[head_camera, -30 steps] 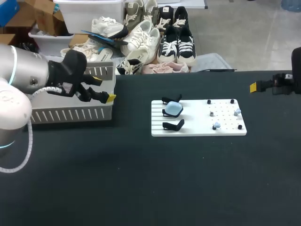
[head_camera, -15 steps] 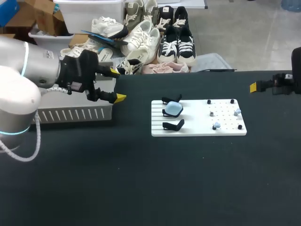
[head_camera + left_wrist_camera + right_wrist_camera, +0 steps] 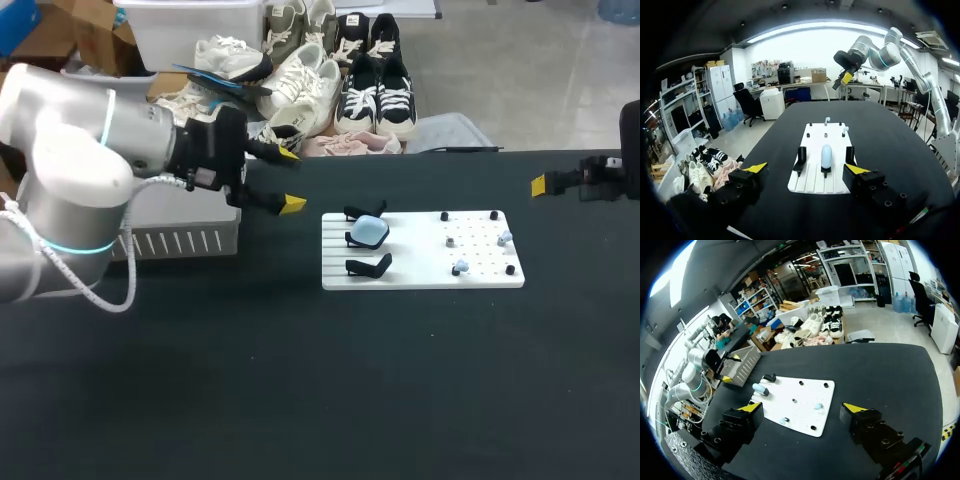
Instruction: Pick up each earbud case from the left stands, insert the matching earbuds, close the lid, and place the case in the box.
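Note:
A white board (image 3: pixel 420 265) lies mid-table. On its left side a light-blue earbud case (image 3: pixel 368 232) rests on the middle one of three black stands; the stands behind and in front (image 3: pixel 368 266) hold nothing. Small earbuds (image 3: pixel 503 238) (image 3: pixel 459 267) sit among pegs on the board's right side. My left gripper (image 3: pixel 290 180) hangs open just left of the board, pointed at it. In the left wrist view the left gripper (image 3: pixel 806 168) has the case (image 3: pixel 826 156) straight ahead. My right gripper (image 3: pixel 540 185) is open at the far right edge; in the right wrist view it (image 3: pixel 802 408) faces the board (image 3: pixel 805 390).
A grey slotted box (image 3: pixel 180 235) stands at the table's left, partly hidden by my left arm (image 3: pixel 90 180). Bare black tabletop (image 3: pixel 350 390) stretches in front of the board.
My left arm has swung right, from over the grey box to just left of the white board, its fingers staying open. The right arm has kept still.

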`<action>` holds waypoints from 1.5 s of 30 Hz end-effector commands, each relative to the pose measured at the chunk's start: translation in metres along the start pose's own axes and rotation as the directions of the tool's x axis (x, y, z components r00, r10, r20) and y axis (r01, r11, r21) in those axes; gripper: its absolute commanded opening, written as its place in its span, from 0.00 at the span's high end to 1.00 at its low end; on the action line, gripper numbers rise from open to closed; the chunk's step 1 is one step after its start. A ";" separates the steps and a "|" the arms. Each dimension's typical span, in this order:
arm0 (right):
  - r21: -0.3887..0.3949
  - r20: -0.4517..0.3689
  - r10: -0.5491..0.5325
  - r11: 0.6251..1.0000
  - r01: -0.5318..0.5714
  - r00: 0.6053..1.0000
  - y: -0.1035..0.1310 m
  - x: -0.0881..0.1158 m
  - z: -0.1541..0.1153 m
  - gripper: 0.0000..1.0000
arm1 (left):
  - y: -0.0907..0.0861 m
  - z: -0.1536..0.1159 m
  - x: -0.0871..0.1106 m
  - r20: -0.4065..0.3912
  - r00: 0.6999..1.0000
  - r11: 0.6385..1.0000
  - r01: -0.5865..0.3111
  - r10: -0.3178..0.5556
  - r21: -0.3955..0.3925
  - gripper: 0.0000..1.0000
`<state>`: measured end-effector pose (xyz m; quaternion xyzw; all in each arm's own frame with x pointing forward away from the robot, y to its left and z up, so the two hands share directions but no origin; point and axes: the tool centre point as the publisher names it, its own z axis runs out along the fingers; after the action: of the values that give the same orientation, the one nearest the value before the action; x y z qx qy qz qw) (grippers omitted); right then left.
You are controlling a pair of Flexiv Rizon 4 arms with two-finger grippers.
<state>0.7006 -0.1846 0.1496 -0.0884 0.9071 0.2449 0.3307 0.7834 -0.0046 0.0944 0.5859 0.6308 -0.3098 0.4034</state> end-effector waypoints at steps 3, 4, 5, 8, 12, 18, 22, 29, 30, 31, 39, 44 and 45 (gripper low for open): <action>-0.001 -0.001 -0.001 1.000 0.001 1.000 -0.001 0.000 0.000 0.00 | -0.005 0.023 0.005 0.030 1.000 0.998 -0.002 0.000 0.062 0.00; -0.001 -0.001 -0.001 1.000 0.001 1.000 -0.001 0.000 0.000 0.00 | -0.008 0.027 0.006 0.029 1.000 0.997 0.001 -0.004 0.072 0.00; -0.001 -0.001 -0.001 1.000 0.001 1.000 -0.001 0.000 0.000 0.00 | -0.010 0.031 0.007 0.028 1.000 0.997 -0.001 -0.001 0.076 0.00; -0.001 -0.001 -0.001 1.000 0.001 1.000 -0.001 0.000 0.000 0.00 | -0.016 0.042 0.006 0.024 1.000 0.996 0.007 -0.010 0.087 0.00; -0.001 -0.001 -0.001 1.000 0.001 1.000 -0.001 0.000 0.000 0.00 | -0.022 0.052 0.007 0.021 1.000 0.995 0.021 -0.023 0.098 0.00; -0.001 -0.001 -0.001 1.000 0.001 1.000 -0.001 0.000 0.000 0.00 | -0.029 0.064 0.005 0.017 0.999 0.991 0.027 -0.029 0.130 0.00; -0.001 -0.001 -0.001 1.000 0.001 1.000 -0.001 0.000 0.000 0.00 | -0.032 0.070 0.006 0.006 0.999 0.991 0.034 -0.035 0.133 0.00; -0.001 -0.001 -0.001 1.000 0.001 1.000 -0.001 0.000 0.000 0.00 | -0.035 0.079 0.013 -0.018 0.999 0.991 0.040 -0.038 0.127 0.00; -0.001 -0.001 -0.001 1.000 0.001 1.000 -0.001 0.000 0.000 0.00 | -0.035 0.081 0.014 -0.021 0.999 0.991 0.040 -0.038 0.126 0.00; -0.001 -0.001 -0.001 1.000 0.001 1.000 -0.001 0.000 0.000 0.00 | -0.035 0.082 0.015 -0.023 0.999 0.991 0.040 -0.038 0.126 0.00; -0.001 -0.001 -0.001 1.000 0.001 1.000 -0.001 0.000 0.000 0.00 | -0.039 0.091 0.016 -0.043 0.999 0.993 0.037 -0.033 0.115 0.00; -0.001 -0.001 -0.001 1.000 0.001 1.000 -0.001 0.000 0.000 0.00 | -0.039 0.097 0.016 -0.044 0.998 0.993 0.039 -0.034 0.114 0.00; -0.001 -0.001 -0.001 1.000 0.001 1.000 -0.001 0.000 0.000 0.00 | -0.039 0.097 0.016 -0.046 0.998 0.993 0.040 -0.035 0.112 0.00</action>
<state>0.7006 -0.1846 0.1496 -0.0884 0.9071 0.2449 0.3307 0.7571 -0.0821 0.0325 0.6024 0.6303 -0.3414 0.3510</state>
